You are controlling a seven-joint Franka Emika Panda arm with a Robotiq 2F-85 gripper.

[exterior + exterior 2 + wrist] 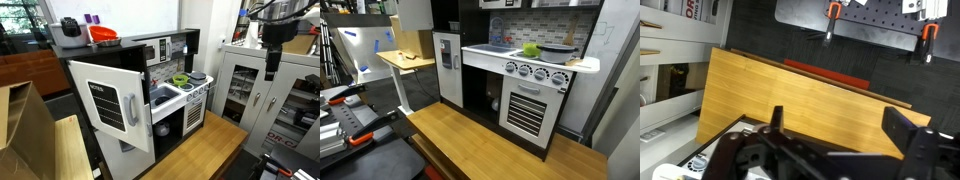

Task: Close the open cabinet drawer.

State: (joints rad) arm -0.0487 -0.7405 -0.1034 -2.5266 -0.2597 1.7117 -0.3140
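Open cabinet door (pixel 110 105) (exterior view only)

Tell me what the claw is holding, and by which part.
Nothing: the black claw is open and empty over the wooden tabletop, apart from the white chalkboard door panel.

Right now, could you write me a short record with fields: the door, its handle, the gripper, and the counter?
door: cabinet door, white panel with NOTES board, swung open
handle: silver bar, vertical, nothing touching it
gripper: gripper open, empty, above the wooden table, apart from the door
counter: green bowl beside the sink
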